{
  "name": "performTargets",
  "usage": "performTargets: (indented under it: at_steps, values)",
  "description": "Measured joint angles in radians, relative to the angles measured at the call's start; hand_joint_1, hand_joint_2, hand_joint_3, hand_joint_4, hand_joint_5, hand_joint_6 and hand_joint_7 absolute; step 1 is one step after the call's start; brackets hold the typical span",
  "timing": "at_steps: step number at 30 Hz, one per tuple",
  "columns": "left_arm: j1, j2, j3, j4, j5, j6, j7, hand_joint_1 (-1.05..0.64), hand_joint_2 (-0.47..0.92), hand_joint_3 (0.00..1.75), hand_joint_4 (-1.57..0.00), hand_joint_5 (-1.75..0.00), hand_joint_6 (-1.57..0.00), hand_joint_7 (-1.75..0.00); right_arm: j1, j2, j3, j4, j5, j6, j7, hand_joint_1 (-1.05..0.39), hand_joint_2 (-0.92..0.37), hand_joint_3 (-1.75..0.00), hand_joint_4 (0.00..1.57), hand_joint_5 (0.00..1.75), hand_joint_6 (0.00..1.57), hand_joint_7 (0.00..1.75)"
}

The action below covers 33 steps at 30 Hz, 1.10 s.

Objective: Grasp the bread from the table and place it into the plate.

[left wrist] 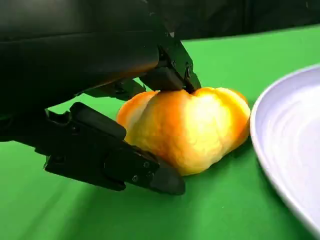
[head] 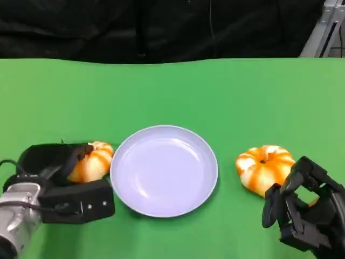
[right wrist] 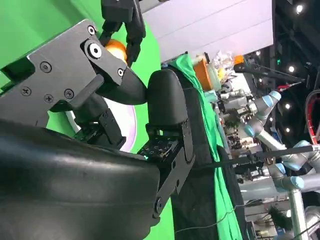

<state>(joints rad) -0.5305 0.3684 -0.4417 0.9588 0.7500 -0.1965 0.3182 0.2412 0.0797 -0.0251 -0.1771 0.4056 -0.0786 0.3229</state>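
Observation:
A golden-orange bread (head: pixel 94 161) lies on the green table just left of the pale lavender plate (head: pixel 164 208). My left hand (head: pixel 64 181) wraps around it. In the left wrist view one finger (left wrist: pixel 167 77) presses on top of this bread (left wrist: pixel 192 127) and another finger (left wrist: pixel 115 162) lies along its lower side; the bread still touches the table, with the plate's rim (left wrist: pixel 272 150) close beside it. A second bread (head: pixel 265 166) sits right of the plate. My right hand (head: pixel 304 213) hovers just in front of it, fingers loosely curled, holding nothing.
The green table (head: pixel 172 91) runs back to a black curtain (head: pixel 161 27). A metal frame (head: pixel 323 29) stands at the far right corner. The right wrist view looks past my right hand's fingers (right wrist: pixel 167 107) to lab equipment and other robot arms beyond the table.

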Motion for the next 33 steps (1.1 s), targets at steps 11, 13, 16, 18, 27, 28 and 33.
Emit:
performTargets:
  at_steps: [11,13,16,18,27,28,33]
  values:
    - [0.008,-0.035,0.034,0.079,-0.054,-0.009,0.187,-0.05,0.88,0.01,-1.14,-0.3,-1.19,-0.03,0.001,0.0,-0.001,-0.003,0.0,0.0,-0.002,-0.17,-0.42,-1.31,0.88,1.75,0.7,1.64]
    - [0.007,-0.034,0.044,0.077,-0.061,0.007,0.194,-0.04,0.9,0.01,-1.21,-0.29,-1.22,-0.02,0.001,-0.001,-0.001,-0.007,0.0,0.004,-0.006,-0.16,-0.42,-1.31,0.88,1.75,0.7,1.64]
    - [0.007,-0.023,0.056,0.064,-0.07,0.027,0.194,-0.05,0.91,0.01,-1.08,-0.88,-1.27,-0.02,0.001,-0.003,-0.002,-0.007,0.001,0.009,-0.007,-0.16,-0.43,-1.31,0.88,1.75,0.7,1.64]
    - [0.007,-0.012,0.066,0.032,-0.078,0.033,0.194,-0.06,0.88,0.0,-0.98,-1.1,-1.26,0.0,0.001,-0.005,-0.002,-0.007,0.003,0.01,-0.006,-0.15,-0.43,-1.31,0.88,1.75,0.69,1.64]
    - [0.027,0.053,0.112,-0.251,-0.09,0.106,0.053,-0.06,0.88,0.0,-0.79,-1.59,-1.27,0.0,0.001,-0.011,-0.006,-0.007,0.005,0.01,-0.002,-0.14,-0.44,-1.31,0.87,1.75,0.69,1.64]
    - [0.03,0.055,0.119,-0.28,-0.09,0.115,0.038,-0.06,0.88,0.0,-0.79,-1.6,-1.27,0.0,0.001,-0.011,-0.006,-0.007,0.005,0.01,-0.002,-0.14,-0.44,-1.31,0.87,1.75,0.69,1.64]
    - [0.069,0.057,0.128,-0.467,-0.087,0.183,-0.066,-0.05,0.89,0.01,-0.82,-1.54,-1.31,-0.02,0.001,-0.013,-0.008,-0.008,0.004,0.013,-0.002,-0.15,-0.43,-1.31,0.87,1.75,0.69,1.64]
